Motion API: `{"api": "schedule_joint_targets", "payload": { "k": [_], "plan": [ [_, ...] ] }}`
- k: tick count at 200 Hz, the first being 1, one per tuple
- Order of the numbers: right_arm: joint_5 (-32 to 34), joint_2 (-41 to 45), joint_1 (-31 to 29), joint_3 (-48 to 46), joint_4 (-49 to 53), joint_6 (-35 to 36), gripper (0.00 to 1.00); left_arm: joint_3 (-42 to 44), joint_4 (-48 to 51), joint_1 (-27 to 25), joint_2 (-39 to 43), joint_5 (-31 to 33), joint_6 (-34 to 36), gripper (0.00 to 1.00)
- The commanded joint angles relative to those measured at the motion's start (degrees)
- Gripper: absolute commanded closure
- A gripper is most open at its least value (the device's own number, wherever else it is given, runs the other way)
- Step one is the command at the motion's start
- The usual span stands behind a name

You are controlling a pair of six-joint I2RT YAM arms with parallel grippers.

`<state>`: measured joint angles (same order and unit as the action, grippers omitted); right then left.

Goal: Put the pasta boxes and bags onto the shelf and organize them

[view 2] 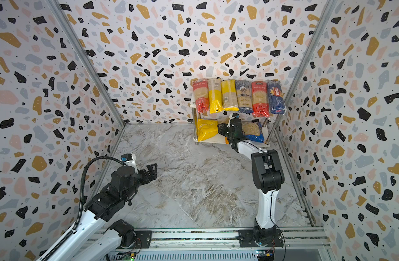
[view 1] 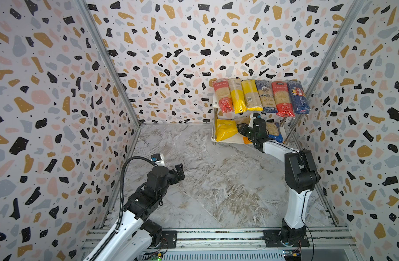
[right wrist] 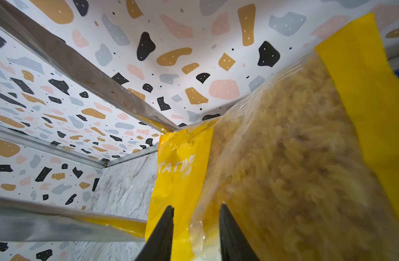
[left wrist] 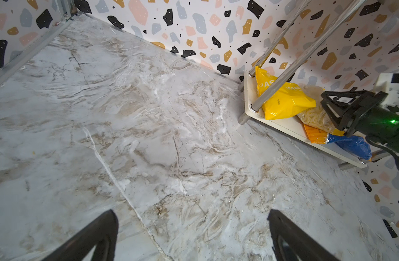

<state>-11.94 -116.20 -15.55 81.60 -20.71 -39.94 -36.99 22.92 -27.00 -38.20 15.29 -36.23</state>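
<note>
Looking at the clear pasta bag (right wrist: pixel 284 169) with yellow ends, I see it lie on the low board of the shelf (view 1: pixel 230 140), right in front of my right gripper (right wrist: pixel 195 206). The fingers stand a little apart with the bag's edge between them; I cannot tell if they pinch it. The yellow bag (right wrist: pixel 180 171) sits just beside it, I think so both wide bags share one board. Six long packs (view 1: pixel 259 97) lie above the hand. My left gripper (left wrist: pixel 191 212) hangs wide apart, empty, well away.
</note>
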Motion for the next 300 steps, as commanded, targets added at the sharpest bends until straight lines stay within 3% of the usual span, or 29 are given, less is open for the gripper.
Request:
{"api": "schedule_joint_targets", "payload": {
  "k": [1, 56, 80, 130, 170, 203, 238, 258, 300],
  "plan": [
    [-0.2, 0.8, -1.0, -1.3, 2.1, -0.6, 0.65, 0.6, -1.2, 0.4, 0.4, 0.2, 0.4, 0.0],
    [-3.6, 4.5, -0.8, -7.4, -1.8, -0.1, 0.59, 0.4, -2.5, 0.5, -0.8, -0.7, 0.4, 0.0],
    [-8.0, 9.6, -0.8, -9.4, -3.5, 0.9, 0.4, 0.6, -2.7, 0.5, -0.5, -0.1, 0.3, 0.01],
    [-11.2, 23.1, -1.0, -20.6, 3.8, 5.0, 0.13, 3.4, -5.0, 0.5, -0.7, 4.6, 0.5, 0.01],
    [2.9, 37.8, -2.1, -31.8, 16.0, 15.4, 0.07, 7.0, -10.1, 0.5, -2.7, 7.3, 0.3, 0.0],
    [15.8, 52.4, -4.5, -44.1, 16.2, 20.3, 0.01, 10.3, -21.1, 0.1, -7.2, 9.4, 2.3, 0.0],
    [21.1, 67.0, -5.8, -56.7, 9.2, 30.9, 0.01, 9.7, -31.8, -0.1, -14.9, 20.5, 11.4, 0.0],
    [28.0, 73.1, -5.8, -60.9, 6.1, 31.2, 0.01, 10.0, -39.9, -0.1, -19.7, 25.5, 16.9, 0.0],
    [36.5, 74.5, -5.0, -69.9, -7.5, 34.3, 0.01, 11.4, -54.9, -0.1, -30.1, 31.1, 28.3, 0.01]
  ]
}}
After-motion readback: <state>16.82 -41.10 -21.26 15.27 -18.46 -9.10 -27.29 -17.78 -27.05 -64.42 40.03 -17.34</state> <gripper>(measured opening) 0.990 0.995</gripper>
